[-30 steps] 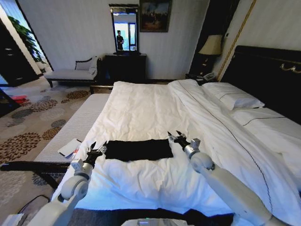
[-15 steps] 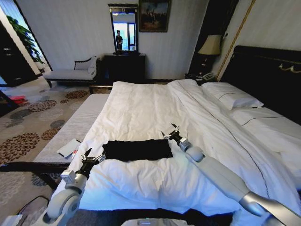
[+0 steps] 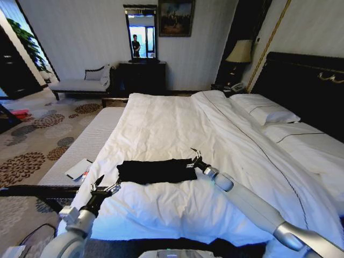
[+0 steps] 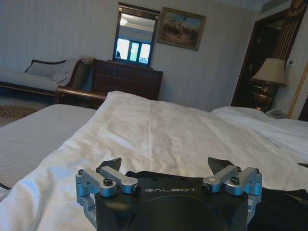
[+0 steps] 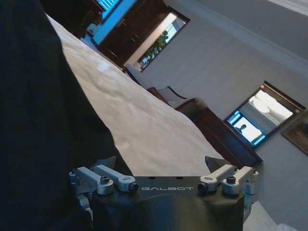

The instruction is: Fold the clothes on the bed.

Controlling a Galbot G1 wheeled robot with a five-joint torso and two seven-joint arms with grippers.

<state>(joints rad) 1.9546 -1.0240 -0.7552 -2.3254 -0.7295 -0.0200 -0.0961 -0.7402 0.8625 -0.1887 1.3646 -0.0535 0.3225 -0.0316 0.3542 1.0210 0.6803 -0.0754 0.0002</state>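
near the foot edge of the bed (image 3: 161, 123) we see the clothes (image 3: 156, 170) folded into a flat strip, right gripper (image 3: 192, 159) spread at its end, left gripper (image 3: 105, 185) spread beside it, further folding seemingly remaining.

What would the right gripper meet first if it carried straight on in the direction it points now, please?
Most likely the clothes: the right gripper, open, sits at the garment's right end, pointing left across it. Whether it already touches the fabric is unclear.
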